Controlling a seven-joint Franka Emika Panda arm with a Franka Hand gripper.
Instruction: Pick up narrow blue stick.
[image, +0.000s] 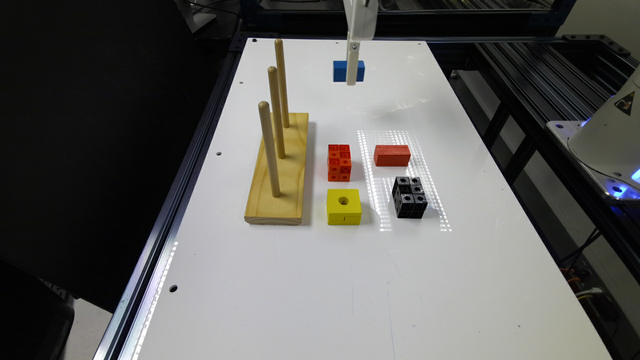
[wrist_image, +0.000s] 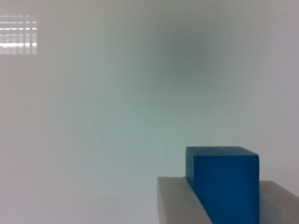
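White table | gripper clamps narrow blue stick

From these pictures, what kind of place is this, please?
Most likely a robotics lab test bench: a white table on a black metal frame, a wooden peg board, sorting blocks, and a gripper clamping the narrow blue stick.

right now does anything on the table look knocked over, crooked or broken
Nothing stands out. The peg board, red block, yellow block and two studded cubes sit upright and apart. The narrow blue stick sits squarely between the gripper fingers.
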